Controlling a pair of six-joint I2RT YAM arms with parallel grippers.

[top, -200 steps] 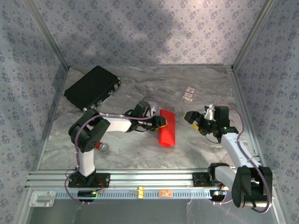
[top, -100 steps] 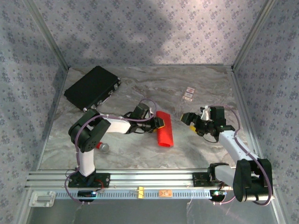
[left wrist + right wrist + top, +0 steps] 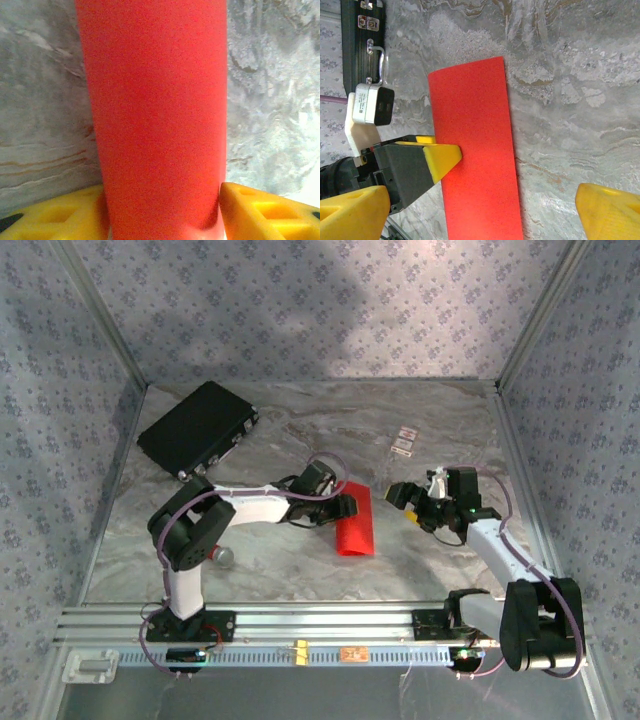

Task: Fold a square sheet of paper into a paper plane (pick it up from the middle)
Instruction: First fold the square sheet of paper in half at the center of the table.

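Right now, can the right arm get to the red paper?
Probably yes. The right gripper is open and faces the folded red paper across a strip of bare table. The left gripper sits at the paper's opposite long edge, so the near edge looks free.

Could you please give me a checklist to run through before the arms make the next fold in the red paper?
1. Folded bright red paper strip lies on the grey marble table: ok.
2. Left gripper sits at the strip's left edge, with its yellow fingers on either side of the paper: ok.
3. Left gripper's hold on the paper: cannot tell.
4. Right gripper is open and apart from the paper: ok.
5. Black rectangular case is well away from the paper: ok.
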